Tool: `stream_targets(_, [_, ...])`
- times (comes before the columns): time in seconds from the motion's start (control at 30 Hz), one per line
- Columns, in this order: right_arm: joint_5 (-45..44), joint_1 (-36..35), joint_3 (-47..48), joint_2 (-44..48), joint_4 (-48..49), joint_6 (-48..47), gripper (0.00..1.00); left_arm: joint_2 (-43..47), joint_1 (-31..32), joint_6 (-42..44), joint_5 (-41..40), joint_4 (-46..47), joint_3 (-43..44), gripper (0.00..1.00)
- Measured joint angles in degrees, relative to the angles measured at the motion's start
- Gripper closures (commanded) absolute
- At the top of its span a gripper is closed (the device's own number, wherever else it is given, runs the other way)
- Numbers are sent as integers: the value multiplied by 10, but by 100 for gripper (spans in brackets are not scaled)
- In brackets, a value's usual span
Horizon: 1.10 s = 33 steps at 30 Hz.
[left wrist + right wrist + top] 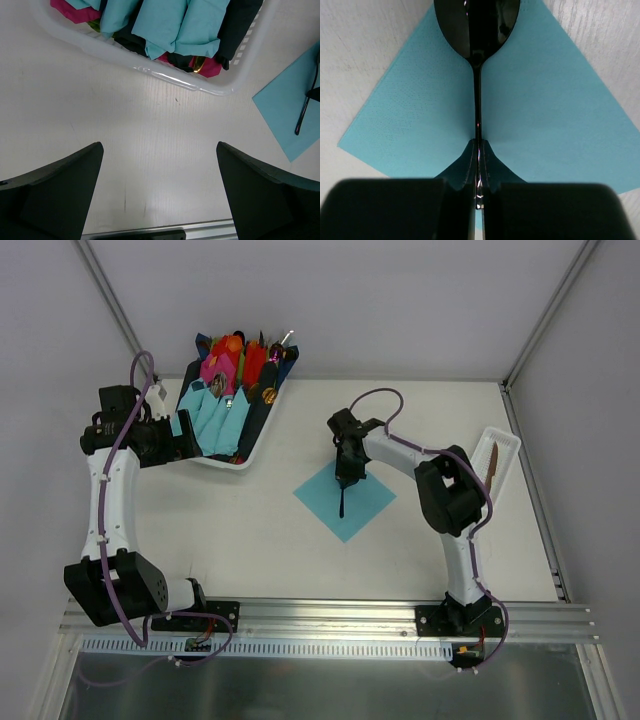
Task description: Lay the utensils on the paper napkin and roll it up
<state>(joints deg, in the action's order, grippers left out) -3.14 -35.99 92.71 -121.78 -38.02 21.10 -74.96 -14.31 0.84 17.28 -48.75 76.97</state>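
Over the teal napkin [560, 115]: right claw [478, 155] pinched on the spoon [476, 30], to lay it down the middle.
Left of the napkin: left claw [159, 185] apart, empty, standing clear.

Near bench [250, 550]: bare between the arm bases, free passage.
Centre: right tool [343, 480] with spoon [342, 505] stands over the paper napkin [365, 510].
Far left: basket [225, 462] of rolls, left tool [159, 145] just before it.
Right edge: narrow tray [508, 443], the right arm beside it.
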Motion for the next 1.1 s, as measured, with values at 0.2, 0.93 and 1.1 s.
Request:
stream_targets(0.2, [4, 0, 0, -2, 9, 10, 81, -4, 0, 0, 0, 0, 0, 1])
stream_targets(0.93, [27, 38, -28, 160, 17, -39, 24, -8, 0, 1, 0, 0, 1, 1])
stream_targets(1.1, [33, 196, -48, 300, 17, -108, 26, -8, 0, 2, 2, 0, 3, 1])
